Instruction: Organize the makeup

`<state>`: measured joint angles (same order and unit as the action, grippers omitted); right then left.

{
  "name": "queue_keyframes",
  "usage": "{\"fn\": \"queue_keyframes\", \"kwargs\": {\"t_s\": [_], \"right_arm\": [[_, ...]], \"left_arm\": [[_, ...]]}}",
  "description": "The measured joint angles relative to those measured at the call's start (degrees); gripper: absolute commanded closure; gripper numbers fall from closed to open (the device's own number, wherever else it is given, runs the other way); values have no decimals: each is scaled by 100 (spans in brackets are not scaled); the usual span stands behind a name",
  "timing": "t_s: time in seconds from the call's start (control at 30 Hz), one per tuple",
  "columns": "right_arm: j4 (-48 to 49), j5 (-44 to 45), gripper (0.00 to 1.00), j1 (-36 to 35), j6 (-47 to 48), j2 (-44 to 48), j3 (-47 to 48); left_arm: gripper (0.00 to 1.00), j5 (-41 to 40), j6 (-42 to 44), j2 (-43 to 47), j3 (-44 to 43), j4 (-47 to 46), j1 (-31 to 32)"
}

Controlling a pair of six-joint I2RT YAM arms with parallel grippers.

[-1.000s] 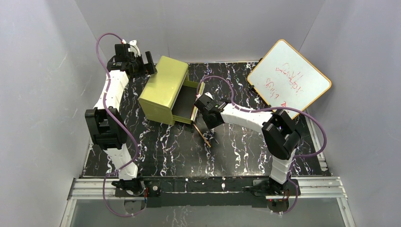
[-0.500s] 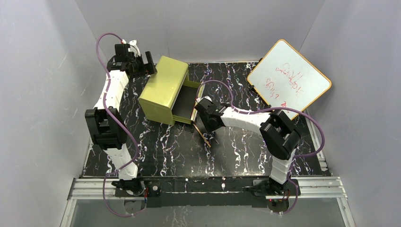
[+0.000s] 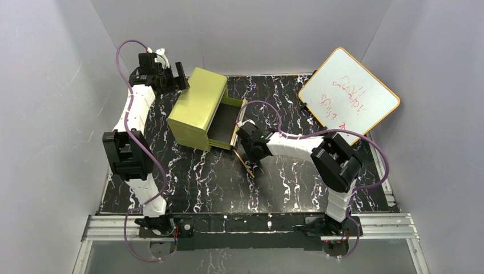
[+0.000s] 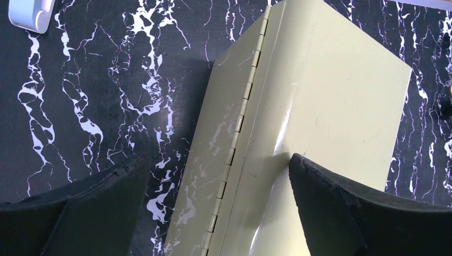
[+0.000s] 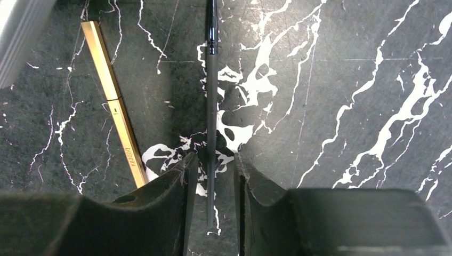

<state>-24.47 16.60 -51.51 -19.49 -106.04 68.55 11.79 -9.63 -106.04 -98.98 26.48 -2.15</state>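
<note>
A thin gold pencil (image 5: pixel 114 101) and a dark pencil (image 5: pixel 211 106) lie side by side on the black marbled table, just in front of the open drawer (image 3: pixel 222 127). Both show as a thin line in the top view (image 3: pixel 247 165). My right gripper (image 5: pixel 214 156) is low over the table. Its fingers straddle the near end of the dark pencil with a small gap on each side, so it is narrowly open. My left gripper (image 4: pixel 218 160) is wide open across the back hinged edge of the olive-green box (image 4: pixel 320 96). The discs and the palette are out of view.
The olive-green box (image 3: pixel 200 107) stands at the back left with its drawer pulled out to the right. An orange-framed whiteboard (image 3: pixel 348 94) leans at the back right. A small white piece (image 4: pixel 32 13) lies on the table behind the box. Grey walls enclose the table.
My right gripper has moved down and toward the near side, onto the dark pencil. The left arm and the box have not moved.
</note>
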Motion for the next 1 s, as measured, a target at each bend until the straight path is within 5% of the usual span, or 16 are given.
{"fn": "queue_keyframes", "kwargs": {"t_s": [0.1,0.27,1.0], "right_arm": [[96,-28,70,0,-2,-11,-7],[214,-22,99,-4,2,-46,-11],[-887,466,99,-13,-28,439,1156]], "left_arm": [[1,0,0,2,0,2,0],[1,-2,-2,2,0,2,0],[1,-2,-2,4,0,4,0]]}}
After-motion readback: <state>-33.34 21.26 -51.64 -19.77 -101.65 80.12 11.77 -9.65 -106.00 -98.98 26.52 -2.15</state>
